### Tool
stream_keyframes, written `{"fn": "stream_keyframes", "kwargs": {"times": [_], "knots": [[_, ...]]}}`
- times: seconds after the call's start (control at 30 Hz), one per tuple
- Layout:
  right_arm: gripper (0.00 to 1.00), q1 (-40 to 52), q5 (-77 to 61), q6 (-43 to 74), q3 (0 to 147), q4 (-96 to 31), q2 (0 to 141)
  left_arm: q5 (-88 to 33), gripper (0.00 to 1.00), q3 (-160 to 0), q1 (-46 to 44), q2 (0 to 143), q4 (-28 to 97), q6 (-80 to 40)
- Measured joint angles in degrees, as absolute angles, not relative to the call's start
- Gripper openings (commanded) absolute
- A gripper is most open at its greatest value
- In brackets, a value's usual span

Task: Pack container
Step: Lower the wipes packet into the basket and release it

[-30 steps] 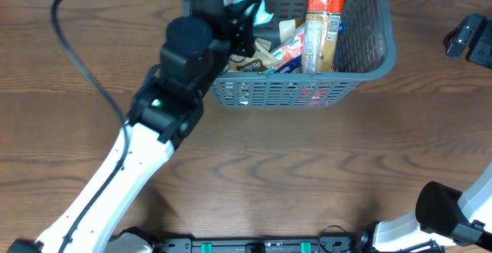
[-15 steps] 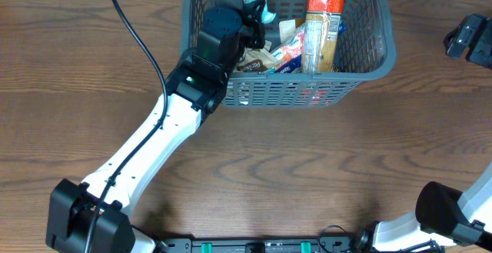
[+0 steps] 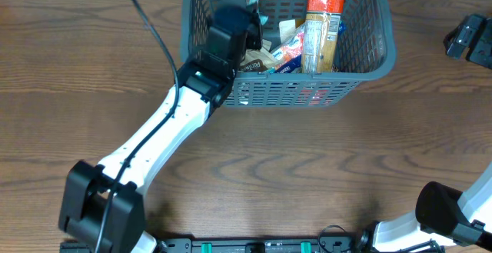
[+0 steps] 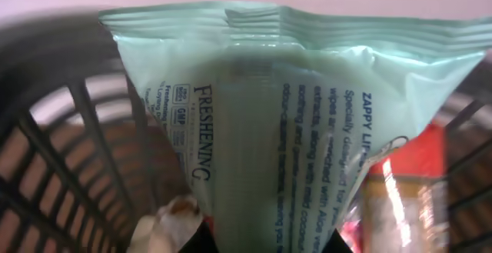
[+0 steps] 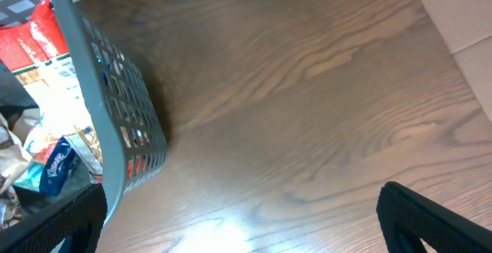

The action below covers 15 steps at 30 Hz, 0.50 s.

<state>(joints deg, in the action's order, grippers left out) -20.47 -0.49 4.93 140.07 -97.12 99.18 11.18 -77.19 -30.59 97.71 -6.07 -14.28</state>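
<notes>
I am looking down on a brown wooden worktop (image 3: 307, 168) that is taking up nearly the whole overhead view. The basket (image 3: 380, 49) is sitting on it at the far edge, a little right of centre, with its slotted front wall facing me. In the right wrist view one rounded corner of it is showing at the left.

The left arm (image 3: 161, 130) is stretching from the near left corner of the worktop up to the basket's left end, with its dark wrist hanging over the rim there. Only a piece of the right arm (image 3: 453, 214) is showing, at the near right corner, well apart from the basket.

Inside the basket a tall orange packet (image 3: 323, 26) is standing on end near the middle, and smaller packets (image 3: 277, 53) are lying jumbled to its left.

A pale green wipes packet (image 4: 292, 130) is filling the left wrist view, hanging over the basket's lattice. The left claw (image 4: 265, 245) is pinching it tight by its lower end, with the jaws drawn together on the film.

The right claw (image 5: 238, 230) is hanging above bare wood beside the basket, with its jaws standing wide apart and gripping nothing.
</notes>
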Motion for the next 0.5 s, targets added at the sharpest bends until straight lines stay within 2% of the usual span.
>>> {"fn": "stream_keyframes", "kwargs": {"times": [0.3,0.33,0.4,0.47,0.5], "knots": [[0.99,-20.47,-0.71,4.93,140.07,-97.12,99.18,11.2,0.06,-77.19,-30.59,98.96,-0.69,-13.65],[0.99,-20.47,-0.82,4.93,140.07,-97.12,99.18,11.2,0.09,-77.19,-30.59,98.96,-0.23,-13.65],[0.99,-20.47,-1.15,4.93,140.07,-97.12,99.18,11.2,0.23,-77.19,-30.59,98.96,0.16,-13.63],[0.99,-20.47,-1.39,4.93,140.07,-97.12,99.18,11.31,0.27,-77.19,-30.59,98.96,0.19,-13.54],[0.99,-20.47,-1.5,4.93,140.07,-97.12,99.18,11.38,0.33,-77.19,-30.59,98.96,0.19,-13.43]]}}
